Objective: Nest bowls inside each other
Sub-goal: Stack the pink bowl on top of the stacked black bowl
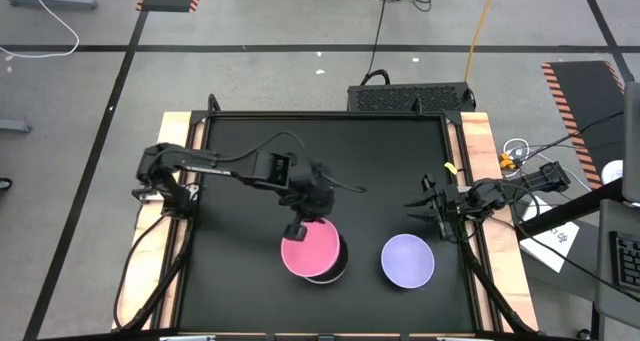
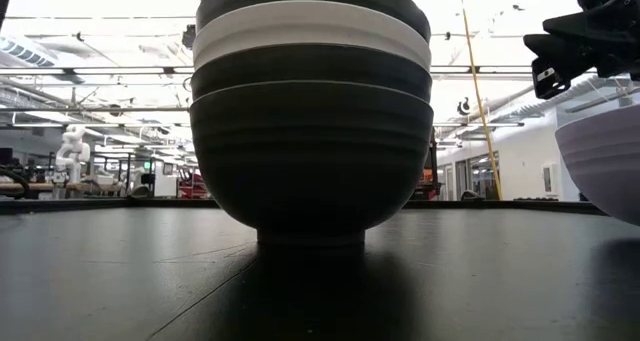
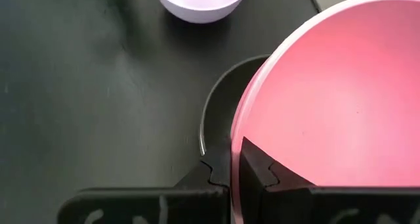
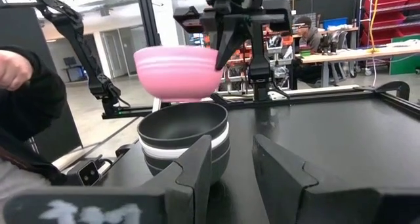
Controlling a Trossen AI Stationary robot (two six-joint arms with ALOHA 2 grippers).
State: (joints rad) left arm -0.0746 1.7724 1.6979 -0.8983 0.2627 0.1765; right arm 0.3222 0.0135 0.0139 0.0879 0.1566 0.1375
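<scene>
A stack (image 1: 338, 269) of three black bowls and one white bowl stands on its base near the table's near edge; it fills the low view (image 2: 310, 111). My left gripper (image 1: 298, 227) is shut on the pink bowl (image 1: 311, 249) and keeps it just above the stack's top black bowl (image 4: 184, 122). The lavender bowl (image 1: 408, 259) sits upright on the mat to the stack's right. My right gripper (image 1: 428, 207) hovers open beyond the lavender bowl, near the table's right edge, and touches nothing. My left gripper pinches the pink bowl's rim (image 3: 237, 145) on its far side, one finger (image 3: 262, 175) inside the bowl and one (image 3: 209, 178) outside. The fingers come from above, pointing down. The bowl (image 4: 177, 69) is lifted clear, mouth up and nearly level, above the stack.
The black mat (image 1: 240, 161) lies bare on the far and left parts. A black box (image 1: 410, 98) stands beyond the table's far edge. A person's hand and dark sleeve (image 4: 16, 73) show at the edge of the right wrist view, off the table.
</scene>
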